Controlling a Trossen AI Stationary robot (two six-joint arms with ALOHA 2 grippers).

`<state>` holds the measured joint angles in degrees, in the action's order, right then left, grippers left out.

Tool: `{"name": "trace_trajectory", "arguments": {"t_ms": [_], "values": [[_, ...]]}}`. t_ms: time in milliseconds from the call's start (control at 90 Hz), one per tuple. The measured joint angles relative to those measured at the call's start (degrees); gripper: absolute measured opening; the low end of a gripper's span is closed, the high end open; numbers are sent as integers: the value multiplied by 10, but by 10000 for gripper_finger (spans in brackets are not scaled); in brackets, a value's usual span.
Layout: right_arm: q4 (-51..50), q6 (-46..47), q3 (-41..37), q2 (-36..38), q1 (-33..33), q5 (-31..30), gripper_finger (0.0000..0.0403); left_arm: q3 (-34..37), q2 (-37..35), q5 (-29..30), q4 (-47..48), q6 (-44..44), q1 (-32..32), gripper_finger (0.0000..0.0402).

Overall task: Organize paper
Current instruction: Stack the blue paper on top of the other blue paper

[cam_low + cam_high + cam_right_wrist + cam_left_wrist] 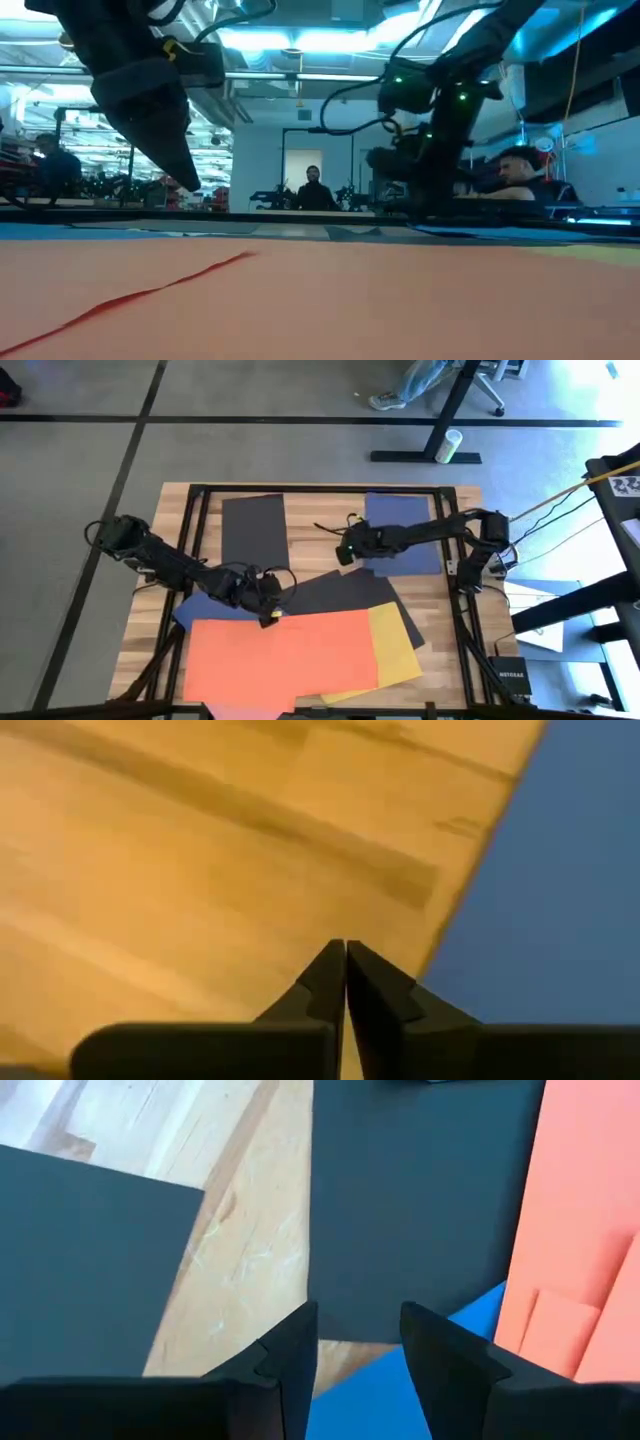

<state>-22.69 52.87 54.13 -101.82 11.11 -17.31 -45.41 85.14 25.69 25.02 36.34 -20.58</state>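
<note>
Several paper sheets lie flat on the wooden table. A black sheet (255, 528) is at the far left and a navy blue sheet (402, 530) at the far right. A second black sheet (345, 592) lies in the middle. An orange-red sheet (280, 655) near the front covers part of a yellow sheet (398, 645) and a blue sheet (205, 610). A pink edge (240, 713) shows at the front. My left gripper (358, 1325) stands open over the blue and middle black sheets. My right gripper (346, 948) is shut over bare wood, beside the navy sheet's edge (470, 890).
Bare wood (325, 520) shows between the far black and navy sheets. A dark metal frame (195, 520) runs around the table top. Cables and a small box (510, 668) lie at the right edge. People stand and sit in the room beyond (313, 188).
</note>
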Motion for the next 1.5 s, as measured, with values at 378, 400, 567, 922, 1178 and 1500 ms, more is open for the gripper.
{"name": "trace_trajectory", "arguments": {"t_ms": [378,400,567,922,1178,1500], "values": [[-110,53,13,-17,-13,-29,0,0,0,0,1,7,-5,129],[-115,55,12,-17,-15,-32,0,0,0,0,1,7,-5,129],[-165,77,18,-17,-35,-49,0,0,0,0,1,8,-5,129],[-253,109,85,-19,-98,-85,0,0,0,0,0,11,-4,129],[-197,40,154,-19,-137,-67,0,0,-2,-12,5,7,-6,129],[94,-117,155,-41,-246,-11,1,-64,-99,-87,191,83,-102,129]]}}
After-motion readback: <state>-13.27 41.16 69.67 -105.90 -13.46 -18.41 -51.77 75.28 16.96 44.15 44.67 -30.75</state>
